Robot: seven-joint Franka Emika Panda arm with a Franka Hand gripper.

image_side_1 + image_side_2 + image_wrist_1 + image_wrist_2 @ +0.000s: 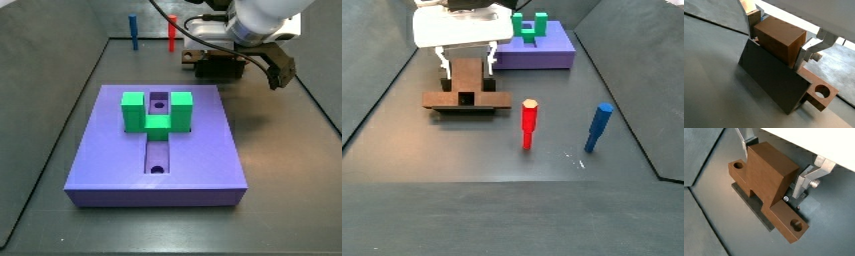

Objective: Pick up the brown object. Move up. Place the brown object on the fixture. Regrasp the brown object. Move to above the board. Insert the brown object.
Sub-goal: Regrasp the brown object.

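Gripper (pixel 774 175) is open around the raised stub of the brown object (pixel 764 183), we see in both wrist views; this piece rests on the fixture (pixel 771 82), away from the board (pixel 160 140).

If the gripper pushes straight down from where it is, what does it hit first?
The gripper already straddles the brown object on the fixture. Its fingertips would probably meet that piece's long bar first, though depth is unclear.
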